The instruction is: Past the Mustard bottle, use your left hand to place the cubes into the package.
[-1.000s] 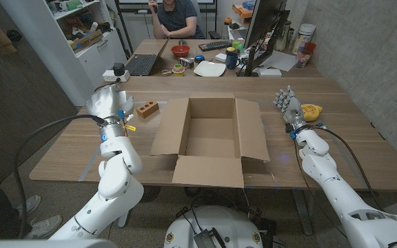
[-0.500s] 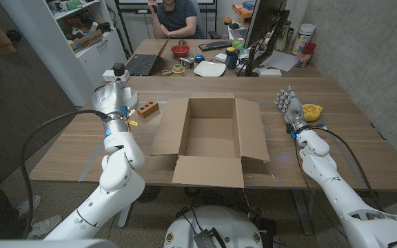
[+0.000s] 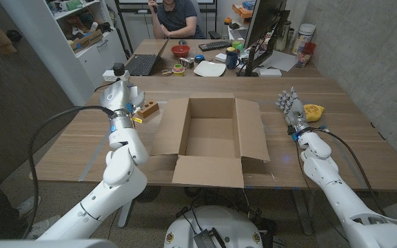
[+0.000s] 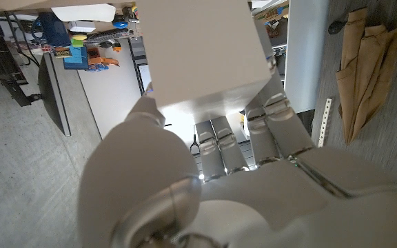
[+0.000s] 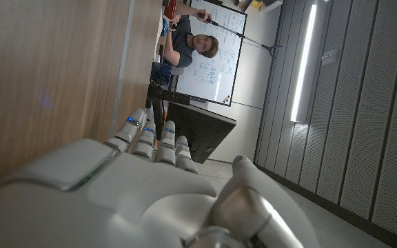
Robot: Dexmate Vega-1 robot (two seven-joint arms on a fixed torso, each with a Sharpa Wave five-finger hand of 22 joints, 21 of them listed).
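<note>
A brown block with holes lies on the wooden table, left of an open, empty cardboard box at the middle. My left hand is raised just left of the block, fingers closed and pointing forward, holding a white box-shaped thing; the left wrist view shows that hand with fingers closed around the white thing. My right hand is held level, pointing forward, near the table's right side, fingers apart and holding nothing, also seen as the hand in the right wrist view. A yellow object, perhaps the mustard bottle, lies just right of it.
Behind the table stands a second desk with a laptop, a red bowl, a white plate and a monitor. A person sits at its far side. A shelf unit stands at the back left.
My left hand has moved farther across the table and to the right, closer to the brown block. The right hand and the box have stayed put.
</note>
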